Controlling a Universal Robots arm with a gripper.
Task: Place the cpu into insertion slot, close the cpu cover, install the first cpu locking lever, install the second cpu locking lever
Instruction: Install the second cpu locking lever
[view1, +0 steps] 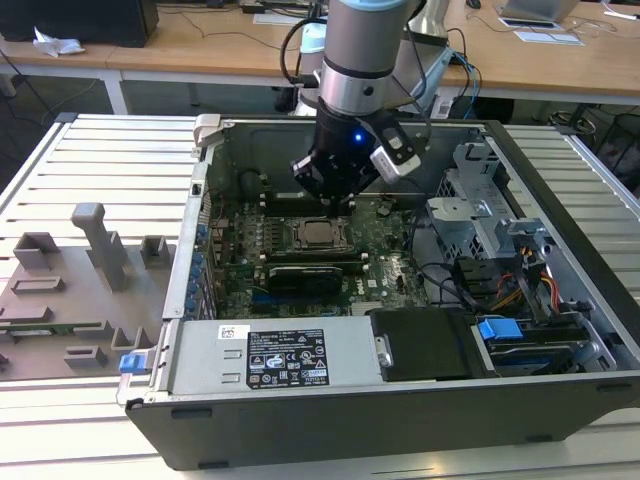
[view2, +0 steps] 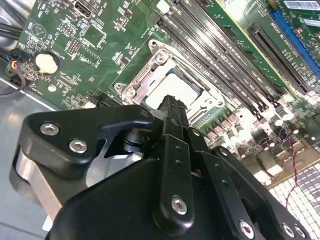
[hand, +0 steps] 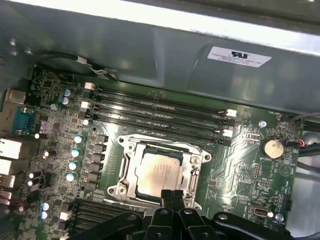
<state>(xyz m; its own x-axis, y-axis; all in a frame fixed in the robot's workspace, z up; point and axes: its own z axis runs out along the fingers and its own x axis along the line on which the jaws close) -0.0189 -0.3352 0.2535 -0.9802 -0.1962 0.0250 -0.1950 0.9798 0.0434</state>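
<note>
The cpu (hand: 158, 171) lies flat in the insertion slot (hand: 118, 188) on the green motherboard, its silver-grey top showing. The cpu cover (hand: 194, 169), a silver frame, lies down around it with the chip showing through its window. How the locking levers stand I cannot tell. My gripper (hand: 173, 194) hovers just above the edge of the socket with its black fingers pressed together and nothing between them. In the second wrist view my gripper (view2: 172, 101) stands over the cpu (view2: 170, 89). In the exterior view my gripper (view1: 333, 203) hangs over the cpu (view1: 318, 234) inside the open computer case.
Long black memory slots (hand: 160, 112) run beside the socket and a coin battery (hand: 272, 147) sits close by. A black card (view1: 305, 275), a labelled power supply (view1: 285, 360) and a drive cage (view1: 480, 215) crowd the case. A grey fixture (view1: 90, 270) lies outside it, at the exterior view's left.
</note>
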